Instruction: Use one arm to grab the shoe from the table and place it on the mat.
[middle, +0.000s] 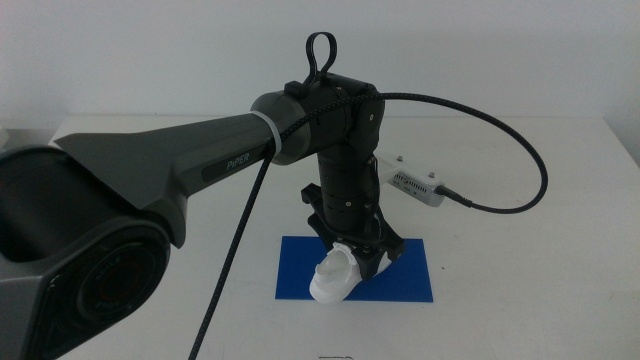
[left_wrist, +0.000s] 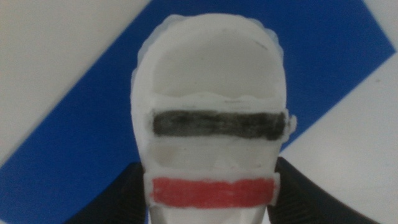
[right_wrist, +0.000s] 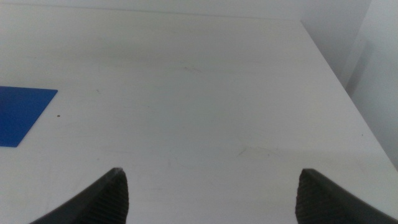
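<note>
On the white table (middle: 520, 260), left hand (middle: 352, 262) holds shoe (middle: 335, 277) over mat (middle: 410, 275).

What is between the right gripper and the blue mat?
Only bare white table. In the right wrist view, the open right gripper waits far from the mat, with nothing between them. The left gripper holds the shoe over the mat.

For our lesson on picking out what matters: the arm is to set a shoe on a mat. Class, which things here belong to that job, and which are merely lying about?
Belong to the job:
- left tool, shut on the shoe over the mat
- mat
- table

Merely there:
- right tool, open, over bare table
</note>
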